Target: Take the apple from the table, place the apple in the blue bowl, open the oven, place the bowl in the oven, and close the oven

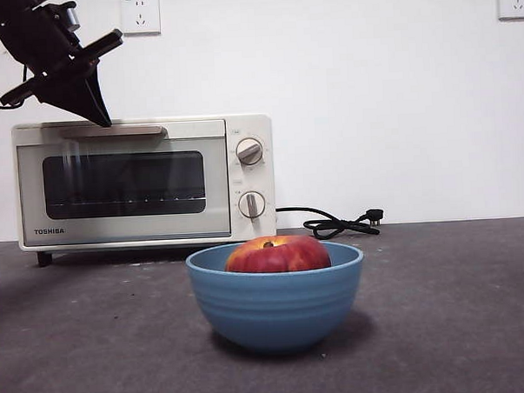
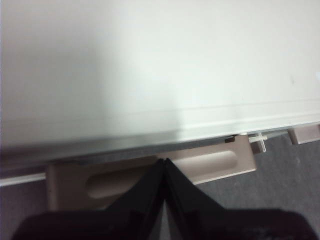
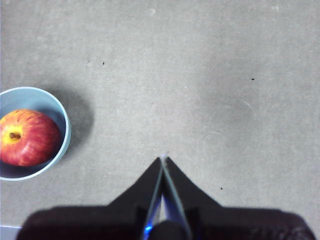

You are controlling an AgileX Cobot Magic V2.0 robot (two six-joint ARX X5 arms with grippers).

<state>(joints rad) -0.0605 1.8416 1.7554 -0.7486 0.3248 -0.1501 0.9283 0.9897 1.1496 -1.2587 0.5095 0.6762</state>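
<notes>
Counting from the front view: one apple (image 1: 278,255) sitting in one blue bowl (image 1: 276,300), one oven (image 1: 144,182) behind with door shut, two knobs (image 1: 250,151), one black cord (image 1: 337,223). Bare table (image 1: 458,310) lies open right of the bowl. Left gripper (image 1: 102,116) hangs with its tip at the oven's top front edge.

Left wrist view: jaws pressed together, holding nothing, tip just over the tan handle (image 2: 150,172).

Right wrist view: right gripper (image 3: 162,161) closed, empty, above bare table, bowl well apart.
</notes>
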